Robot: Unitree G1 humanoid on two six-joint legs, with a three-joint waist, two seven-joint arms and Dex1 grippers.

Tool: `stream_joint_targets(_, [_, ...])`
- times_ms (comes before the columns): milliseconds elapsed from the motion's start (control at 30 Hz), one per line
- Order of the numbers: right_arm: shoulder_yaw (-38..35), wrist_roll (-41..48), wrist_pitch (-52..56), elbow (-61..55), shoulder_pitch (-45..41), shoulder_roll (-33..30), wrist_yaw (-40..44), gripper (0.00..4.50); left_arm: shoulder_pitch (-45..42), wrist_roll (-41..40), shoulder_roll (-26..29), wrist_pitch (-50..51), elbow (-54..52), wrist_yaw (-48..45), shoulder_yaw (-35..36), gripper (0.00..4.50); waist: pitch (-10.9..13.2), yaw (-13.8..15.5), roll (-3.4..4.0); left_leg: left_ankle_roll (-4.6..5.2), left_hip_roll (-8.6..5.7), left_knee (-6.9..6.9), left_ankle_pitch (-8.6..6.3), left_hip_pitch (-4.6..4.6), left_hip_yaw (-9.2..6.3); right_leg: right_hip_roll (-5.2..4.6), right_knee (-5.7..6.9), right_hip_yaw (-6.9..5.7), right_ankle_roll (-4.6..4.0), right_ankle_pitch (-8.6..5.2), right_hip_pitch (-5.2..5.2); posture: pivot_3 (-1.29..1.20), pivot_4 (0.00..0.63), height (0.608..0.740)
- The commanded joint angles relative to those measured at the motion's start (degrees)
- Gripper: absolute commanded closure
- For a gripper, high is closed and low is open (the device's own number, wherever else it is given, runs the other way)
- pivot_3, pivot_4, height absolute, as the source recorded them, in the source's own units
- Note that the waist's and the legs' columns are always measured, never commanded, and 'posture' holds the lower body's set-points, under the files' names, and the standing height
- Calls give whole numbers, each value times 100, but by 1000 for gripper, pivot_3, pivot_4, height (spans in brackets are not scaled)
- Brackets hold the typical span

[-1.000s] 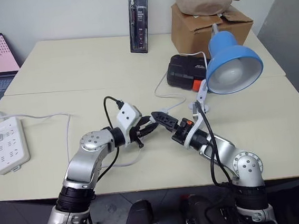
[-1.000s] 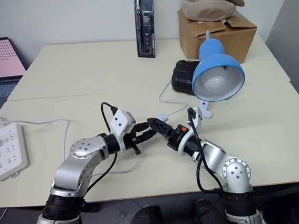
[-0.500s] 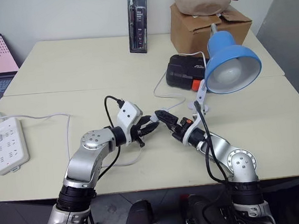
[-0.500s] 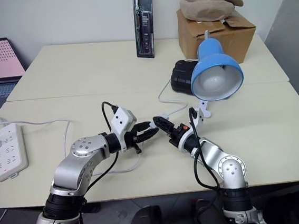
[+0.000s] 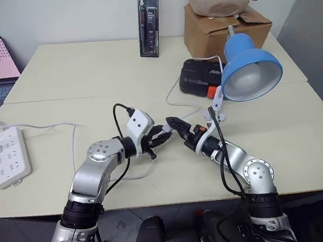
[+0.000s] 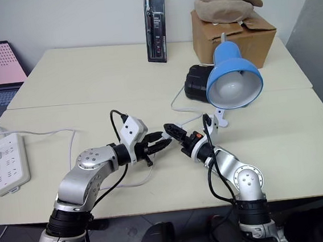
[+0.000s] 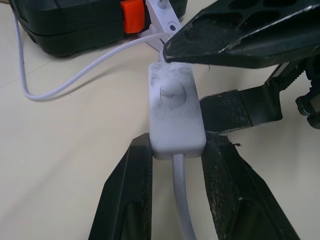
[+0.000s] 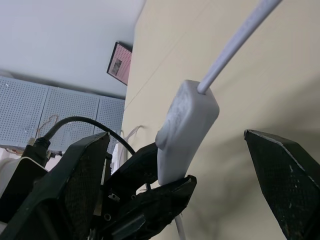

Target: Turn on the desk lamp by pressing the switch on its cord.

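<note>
Now, left gripper [image 7: 175,165] clamped on the switch [image 7: 174,110] above the table [image 5: 88,76], right gripper [image 5: 176,125] spread wide around it, one fingertip [image 7: 172,52] perhaps touching its far end, lamp [image 5: 251,72] unlit at the right.

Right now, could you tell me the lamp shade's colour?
Sky blue; the lamp shade shows best in the left eye view.

Switch [image 7: 176,112] between grippers, left of lamp [image 5: 250,72]

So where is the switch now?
The switch is at the table's middle front, clamped in the left end effector, with the open right end effector around it.
</note>
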Motion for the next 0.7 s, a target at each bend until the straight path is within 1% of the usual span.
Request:
stream_joint_targets(33, [18,35,10,-105,-65,141,60,0,-90,-9,24,-101,-241,26,4,3438,0,0,0,0,0,0,0,0,0,0,0,0,0,0,0,0,150,740])
stream_joint_targets(67, [22,33,18,-101,-65,138,65,0,-94,-7,26,-106,-232,24,6,3438,0,0,0,0,0,0,0,0,0,0,0,0,0,0,0,0,150,740])
stream_joint_targets(133, [24,33,21,-85,-60,147,63,361,-105,-2,31,-117,-212,19,12,3438,0,0,0,0,0,0,0,0,0,0,0,0,0,0,0,0,150,740])
stream_joint_targets(200, [31,16,22,-61,-52,157,53,602,-114,4,38,-128,-194,11,14,3438,0,0,0,0,0,0,0,0,0,0,0,0,0,0,0,0,150,740])
stream_joint_targets(233, [37,11,24,-65,-40,157,55,906,-110,5,39,-131,-198,12,15,3438,0,0,0,0,0,0,0,0,0,0,0,0,0,0,-1,0,150,740])
stream_joint_targets(300, [35,15,20,-58,-21,168,52,1261,-115,17,36,-151,-180,21,17,3438,0,0,0,0,0,0,0,0,0,0,0,0,0,0,-1,0,150,740])
stream_joint_targets(367, [31,18,19,-44,-16,175,57,1813,-124,34,39,-178,-154,18,12,3438,0,0,0,0,0,0,0,0,0,0,0,0,0,0,-1,0,150,740])
stream_joint_targets(433, [40,10,34,-32,-13,166,76,2130,-125,44,43,-197,-140,15,9,3438,0,0,0,0,0,0,0,0,0,0,0,0,0,0,-1,0,150,740])
stream_joint_targets(700, [71,-28,46,-35,-4,159,102,3909,-116,46,59,-234,-140,-5,-2,3438,0,-1,1,0,0,-1,0,-2,1,0,-1,1,0,0,-3,0,150,740])
